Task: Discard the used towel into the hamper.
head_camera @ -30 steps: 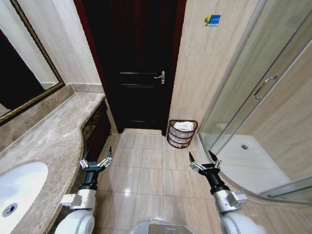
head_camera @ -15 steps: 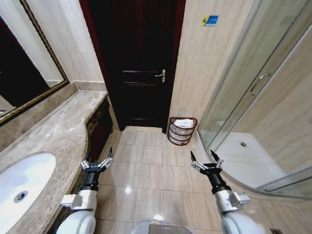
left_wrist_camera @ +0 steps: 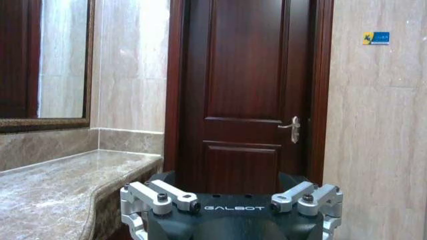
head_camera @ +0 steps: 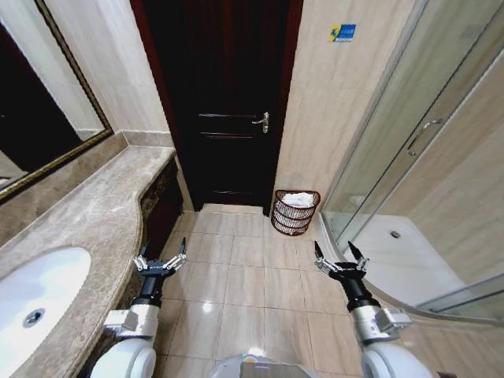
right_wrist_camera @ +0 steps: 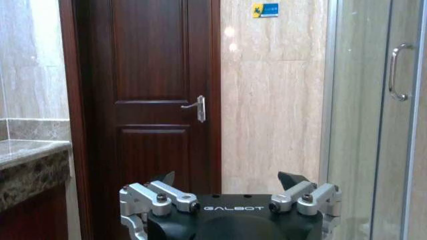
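Nearest me, my left end effector (head_camera: 161,261) hangs low left of the frame beside the marble surface (head_camera: 87,213), fingers spread wide and holding nothing. My right end effector (head_camera: 340,256) hangs low right over the tiled floor (head_camera: 236,276), equally spread and empty. Both sit slightly further right in the frame than half a second ago; the view barely shifted. Farther off, the hamper (head_camera: 295,211) stands on the floor at centre frame, between the dark door (head_camera: 224,102) and the shower glass (head_camera: 394,157), a white towel (head_camera: 298,199) inside it.
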Robot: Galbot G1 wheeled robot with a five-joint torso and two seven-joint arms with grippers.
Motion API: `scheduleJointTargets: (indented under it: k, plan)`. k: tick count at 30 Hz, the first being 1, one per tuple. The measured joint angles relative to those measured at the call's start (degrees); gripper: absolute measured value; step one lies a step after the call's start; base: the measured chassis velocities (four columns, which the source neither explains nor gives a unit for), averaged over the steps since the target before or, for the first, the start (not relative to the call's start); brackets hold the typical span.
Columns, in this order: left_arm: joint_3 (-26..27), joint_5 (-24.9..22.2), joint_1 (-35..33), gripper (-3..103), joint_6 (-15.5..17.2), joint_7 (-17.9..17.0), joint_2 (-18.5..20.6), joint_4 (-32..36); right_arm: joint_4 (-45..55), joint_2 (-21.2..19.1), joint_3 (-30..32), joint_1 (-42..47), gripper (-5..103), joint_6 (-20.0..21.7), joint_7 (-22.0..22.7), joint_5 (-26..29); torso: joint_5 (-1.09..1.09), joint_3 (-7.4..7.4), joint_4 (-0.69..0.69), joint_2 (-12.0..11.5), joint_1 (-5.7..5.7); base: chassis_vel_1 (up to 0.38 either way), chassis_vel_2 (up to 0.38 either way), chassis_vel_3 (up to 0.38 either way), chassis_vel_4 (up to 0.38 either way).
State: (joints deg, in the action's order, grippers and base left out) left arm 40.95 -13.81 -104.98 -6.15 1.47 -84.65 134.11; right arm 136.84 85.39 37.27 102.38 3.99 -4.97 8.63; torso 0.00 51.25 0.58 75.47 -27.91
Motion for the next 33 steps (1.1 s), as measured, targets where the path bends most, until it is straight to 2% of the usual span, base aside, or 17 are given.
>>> scheduleJointTargets:
  k: [33]
  plan:
    - [0.02,-0.09,-0.03,100,-0.10,-0.06,0.03,0.00,0.00,0.02,-0.01,0.01,100,0.00,-0.05,-0.09,0.00,0.00,0.00,0.01,0.00,0.000,0.000,0.000,0.000]
